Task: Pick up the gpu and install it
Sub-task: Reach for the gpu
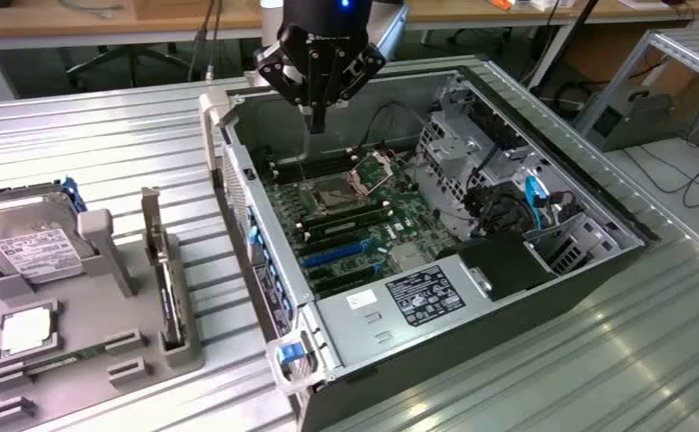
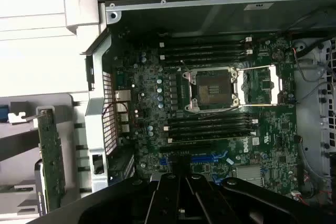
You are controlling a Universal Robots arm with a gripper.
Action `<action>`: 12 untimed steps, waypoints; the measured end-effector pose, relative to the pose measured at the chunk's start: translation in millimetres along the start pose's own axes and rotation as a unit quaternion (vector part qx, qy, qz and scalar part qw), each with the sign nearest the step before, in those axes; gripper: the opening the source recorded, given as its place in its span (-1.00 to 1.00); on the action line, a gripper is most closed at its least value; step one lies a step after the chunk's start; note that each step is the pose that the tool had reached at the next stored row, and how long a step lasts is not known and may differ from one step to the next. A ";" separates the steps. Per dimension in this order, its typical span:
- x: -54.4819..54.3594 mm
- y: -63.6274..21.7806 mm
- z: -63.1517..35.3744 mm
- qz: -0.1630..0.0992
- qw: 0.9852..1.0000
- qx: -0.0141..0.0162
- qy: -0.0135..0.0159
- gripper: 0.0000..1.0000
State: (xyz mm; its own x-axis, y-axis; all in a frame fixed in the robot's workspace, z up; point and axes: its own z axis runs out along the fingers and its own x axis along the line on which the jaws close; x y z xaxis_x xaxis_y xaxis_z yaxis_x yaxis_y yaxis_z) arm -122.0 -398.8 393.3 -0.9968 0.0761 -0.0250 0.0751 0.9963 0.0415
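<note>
Closed and empty, the end effector [image 1: 317, 124] hangs over the open computer case [image 1: 235, 171], above the motherboard [image 1: 349, 216] near the memory slots. Past the case wall, on the exterior view's left, the gpu [image 1: 163, 270] stands on its edge in a slot of the grey holder [image 1: 85, 324] on the bench [image 1: 109, 135], well apart from the end effector. Further to that side leans the hard drive [image 1: 31, 243]. For a good pick, I judge the fingers should open wide and descend square on the card's top edge, clear of the holder.

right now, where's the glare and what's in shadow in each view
exterior view: bright streaks glare off the metal table, motherboard evenly lit; wrist view: table beside the case washes out white, claw is a dark silhouette
</note>
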 end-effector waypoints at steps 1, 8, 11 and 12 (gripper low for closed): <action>0.0 0.0 0.0 0.000 1.000 0.000 0.000 -0.79; 0.0 0.0 0.0 0.000 1.000 0.000 0.000 -0.79; 0.0 0.0 0.0 0.000 1.000 0.000 0.000 -0.79; 0.0 0.0 0.0 0.000 1.000 0.000 0.000 -0.79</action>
State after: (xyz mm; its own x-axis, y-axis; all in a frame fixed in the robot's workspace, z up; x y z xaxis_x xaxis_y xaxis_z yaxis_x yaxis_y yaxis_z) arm -122.0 -398.8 393.3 -0.9968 0.0762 -0.0250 0.0751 0.9963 0.0415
